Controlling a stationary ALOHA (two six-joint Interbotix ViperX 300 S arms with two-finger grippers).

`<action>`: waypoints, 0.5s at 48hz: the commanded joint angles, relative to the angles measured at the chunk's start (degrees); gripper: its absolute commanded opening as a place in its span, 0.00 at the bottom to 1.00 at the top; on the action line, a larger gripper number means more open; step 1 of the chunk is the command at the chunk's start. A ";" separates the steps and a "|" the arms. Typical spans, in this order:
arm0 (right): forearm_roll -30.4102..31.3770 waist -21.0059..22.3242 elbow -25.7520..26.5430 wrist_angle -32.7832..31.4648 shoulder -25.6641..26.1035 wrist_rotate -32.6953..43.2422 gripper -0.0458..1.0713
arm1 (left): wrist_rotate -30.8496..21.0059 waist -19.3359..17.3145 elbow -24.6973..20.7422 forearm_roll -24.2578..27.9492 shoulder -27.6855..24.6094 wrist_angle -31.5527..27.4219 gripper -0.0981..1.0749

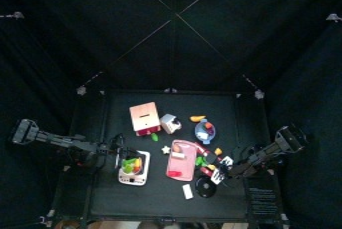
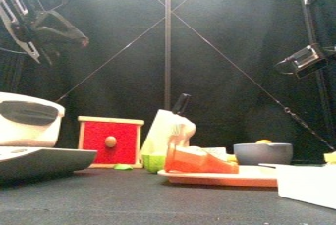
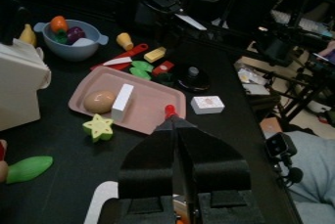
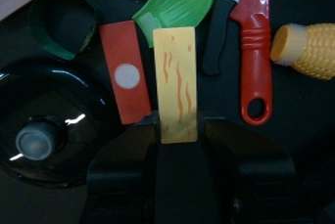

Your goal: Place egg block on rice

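Left arm comes in from the table's left side, elbow bent, its claw (image 3: pixel 179 159) with jaws pressed together, nothing between them, held above the table. Right arm comes in from the right, wrist tipped downward, its claw (image 4: pixel 177 135) pointing down; jaws look parted, though they are mostly dark in the wrist view.

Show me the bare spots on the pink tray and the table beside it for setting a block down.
On the pink tray, the half past the white block, toward the small white box, is bare. The dark table beyond that box is free too. It is crowded near the blue bowl and the toy food at the tray's far corner.
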State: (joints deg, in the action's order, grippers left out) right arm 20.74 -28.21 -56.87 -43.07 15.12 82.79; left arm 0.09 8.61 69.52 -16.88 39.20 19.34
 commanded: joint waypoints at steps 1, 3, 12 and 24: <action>-0.26 -0.09 2.20 -0.35 1.14 0.09 0.52 | 0.00 0.09 -0.97 0.18 -0.09 0.44 0.38; -0.53 -0.09 2.99 -0.70 1.41 0.09 0.52 | -0.09 0.09 -0.97 0.09 -0.09 0.53 0.38; -0.70 0.00 8.09 -4.48 1.76 0.70 0.52 | -0.18 0.09 -1.05 0.09 -0.09 0.53 0.38; -2.37 -0.18 14.59 -7.21 -1.67 6.15 0.52 | -0.09 0.09 -0.70 0.18 -0.09 0.44 0.38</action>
State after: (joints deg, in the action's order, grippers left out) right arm 18.54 -28.21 -45.09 -50.01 13.89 86.92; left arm -0.09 8.61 69.61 -16.88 39.11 19.34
